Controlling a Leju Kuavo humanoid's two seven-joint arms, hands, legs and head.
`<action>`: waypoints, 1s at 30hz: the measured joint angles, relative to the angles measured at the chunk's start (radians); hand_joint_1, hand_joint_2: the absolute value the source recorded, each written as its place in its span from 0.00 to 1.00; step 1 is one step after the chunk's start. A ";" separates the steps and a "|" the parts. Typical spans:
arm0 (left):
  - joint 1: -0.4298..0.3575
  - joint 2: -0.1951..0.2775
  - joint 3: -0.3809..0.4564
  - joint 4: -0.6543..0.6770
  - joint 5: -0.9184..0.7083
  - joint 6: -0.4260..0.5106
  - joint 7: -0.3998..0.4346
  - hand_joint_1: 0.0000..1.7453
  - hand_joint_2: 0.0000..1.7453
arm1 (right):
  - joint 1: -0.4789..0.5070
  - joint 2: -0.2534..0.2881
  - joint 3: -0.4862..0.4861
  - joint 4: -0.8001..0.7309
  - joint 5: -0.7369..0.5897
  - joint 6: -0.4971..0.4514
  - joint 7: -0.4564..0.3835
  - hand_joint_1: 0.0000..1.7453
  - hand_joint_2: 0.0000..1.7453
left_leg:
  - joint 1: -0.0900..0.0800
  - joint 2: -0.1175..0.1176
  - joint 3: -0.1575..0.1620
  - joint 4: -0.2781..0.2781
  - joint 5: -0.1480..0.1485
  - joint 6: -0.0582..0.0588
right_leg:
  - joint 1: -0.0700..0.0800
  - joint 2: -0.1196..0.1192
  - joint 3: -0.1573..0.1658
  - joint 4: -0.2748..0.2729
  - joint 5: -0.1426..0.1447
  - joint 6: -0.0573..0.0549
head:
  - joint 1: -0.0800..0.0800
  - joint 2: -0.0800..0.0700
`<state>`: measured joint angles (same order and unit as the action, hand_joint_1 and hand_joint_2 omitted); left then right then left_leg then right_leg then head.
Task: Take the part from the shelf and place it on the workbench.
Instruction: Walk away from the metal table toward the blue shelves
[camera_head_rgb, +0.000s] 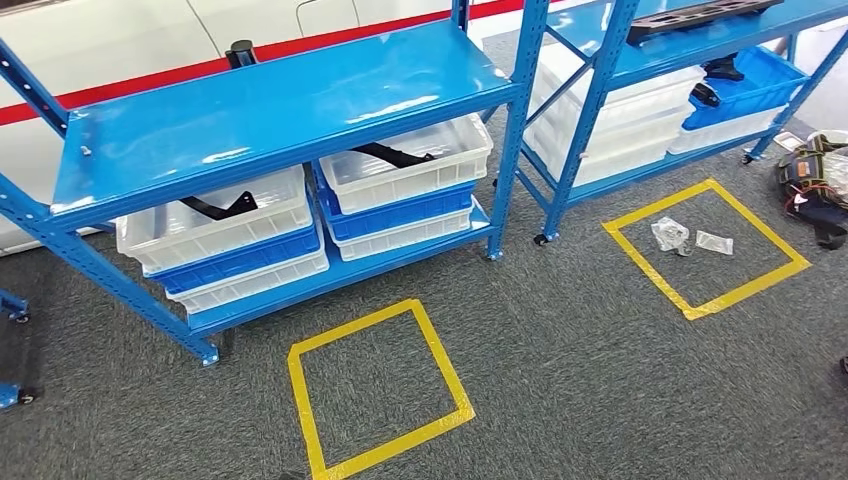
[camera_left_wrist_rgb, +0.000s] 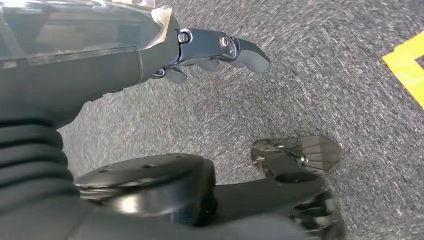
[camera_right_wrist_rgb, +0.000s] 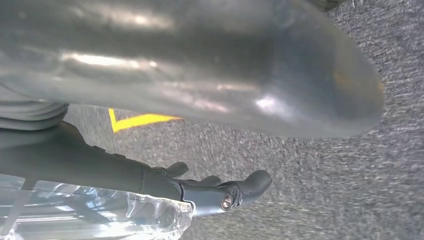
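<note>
grey carpet; yellow tape squares | blue shelf | both hands' fingers apart, empty

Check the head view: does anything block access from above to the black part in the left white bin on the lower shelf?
Yes. The upper blue shelf board lies directly over the white bin holding the black part, so reaching it looks possible only from the open front.

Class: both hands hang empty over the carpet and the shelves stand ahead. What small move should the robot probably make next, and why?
Probably step toward the blue metal shelf: the black bracket-like part lies in its white plastic bin, while the left hand and right hand hang empty above grey carpet.
</note>
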<state>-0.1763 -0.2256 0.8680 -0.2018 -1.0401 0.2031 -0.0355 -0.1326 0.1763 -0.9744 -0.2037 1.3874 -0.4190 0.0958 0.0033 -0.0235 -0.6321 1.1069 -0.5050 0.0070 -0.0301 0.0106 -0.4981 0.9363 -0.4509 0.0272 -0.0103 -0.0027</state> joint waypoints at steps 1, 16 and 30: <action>0.000 0.000 0.000 0.000 0.000 0.000 0.000 0.00 1.00 | 0.000 0.000 0.000 0.000 -0.001 0.000 0.000 0.00 0.00 | 0.001 0.010 -0.037 0.075 -0.033 -0.003 | 0.002 -0.014 -0.001 0.000 -0.001 -0.002 | -0.002 0.000; -0.010 0.002 -0.004 0.000 -0.009 -0.004 0.005 0.00 1.00 | 0.000 0.001 -0.007 0.000 -0.033 -0.002 -0.018 0.00 0.00 | -0.017 0.041 0.120 -0.215 0.102 0.058 | 0.020 -0.024 -0.077 0.203 -0.114 0.003 | 0.003 0.000; 0.000 0.004 -0.004 0.000 -0.011 -0.006 0.004 0.00 1.00 | 0.002 -0.003 -0.011 0.000 -0.035 0.001 -0.027 0.00 0.00 | -0.006 -0.011 0.040 -0.062 0.020 0.004 | 0.000 0.006 0.010 -0.019 0.009 -0.005 | -0.003 0.000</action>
<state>-0.1765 -0.2215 0.8639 -0.2020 -1.0510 0.1967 -0.0313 -0.1306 0.1733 -0.9851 -0.2041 1.3525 -0.4177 0.0686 -0.0025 -0.0348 -0.5922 1.0450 -0.4853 0.0110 -0.0305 0.0169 -0.4883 0.9175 -0.4417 0.0222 -0.0137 -0.0027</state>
